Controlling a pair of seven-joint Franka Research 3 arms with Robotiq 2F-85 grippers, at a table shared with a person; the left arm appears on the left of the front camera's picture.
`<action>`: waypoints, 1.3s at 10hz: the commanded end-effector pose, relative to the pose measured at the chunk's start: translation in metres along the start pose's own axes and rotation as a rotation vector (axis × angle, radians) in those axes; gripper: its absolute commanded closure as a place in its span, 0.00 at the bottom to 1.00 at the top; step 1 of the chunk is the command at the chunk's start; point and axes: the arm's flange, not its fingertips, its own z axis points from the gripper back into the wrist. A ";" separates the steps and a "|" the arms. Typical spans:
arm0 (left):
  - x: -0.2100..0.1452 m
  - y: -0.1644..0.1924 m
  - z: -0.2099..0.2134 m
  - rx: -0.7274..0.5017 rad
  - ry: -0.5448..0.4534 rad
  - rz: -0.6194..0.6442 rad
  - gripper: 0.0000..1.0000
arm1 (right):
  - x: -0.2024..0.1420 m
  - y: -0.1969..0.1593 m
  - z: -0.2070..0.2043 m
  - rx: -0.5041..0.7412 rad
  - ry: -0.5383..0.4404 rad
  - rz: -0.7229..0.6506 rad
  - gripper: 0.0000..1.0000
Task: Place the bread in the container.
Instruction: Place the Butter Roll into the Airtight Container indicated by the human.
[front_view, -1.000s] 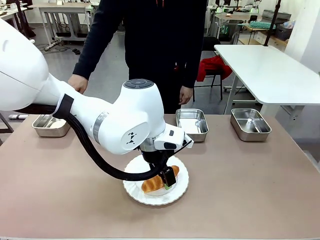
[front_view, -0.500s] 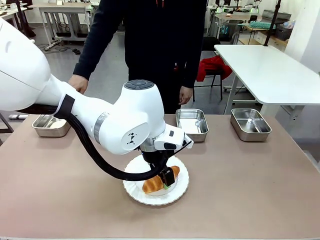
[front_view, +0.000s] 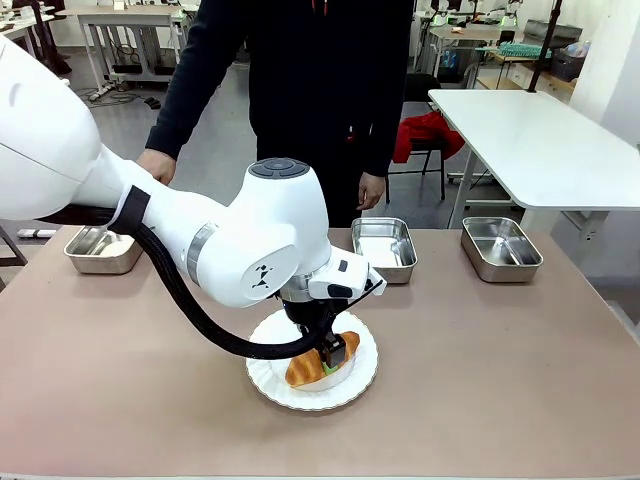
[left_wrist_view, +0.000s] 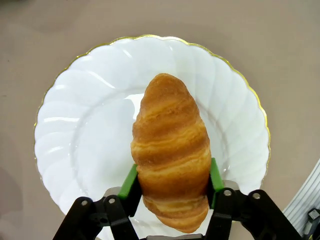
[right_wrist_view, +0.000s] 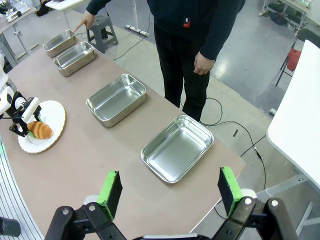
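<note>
Task progress: I judge the pick-up stage reached and little more. The bread (left_wrist_view: 170, 150) sits over the middle of the plate (left_wrist_view: 75, 150), not in any pan.
Done: my left fingers (front_view: 335, 355) are set on the bread, so the grasp looks made.
Left to do: lift the bread off the plate, carry it to a pan, and let go inside. The nearest pan (front_view: 384, 248) stands just beyond the plate, apart from it and empty.
Left fingers: partly closed and clamped across the bread's thick near half, one green pad pressed to each flank. The tapered end points away from my wrist, over the plate's centre.
Contact with plate: the bread's underside still rests on the plate.
Right fingers (right_wrist_view: 111, 191): spread wide, holding and touching nothing, high above the desk (front_view: 500, 380) and well apart from the plate.
Person (front_view: 310, 80): stands beyond the plate at the desk's far edge, hands away from the bread.
</note>
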 end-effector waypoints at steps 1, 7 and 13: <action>0.000 0.000 0.000 -0.006 0.001 0.000 0.58 | 0.002 -0.001 0.000 0.001 -0.016 0.008 0.00; -0.001 0.004 0.020 0.019 -0.044 0.009 0.58 | 0.002 -0.001 0.000 0.001 -0.016 0.008 0.00; -0.020 0.154 0.184 0.183 -0.166 0.358 0.58 | 0.002 -0.001 0.000 0.001 -0.016 0.008 0.00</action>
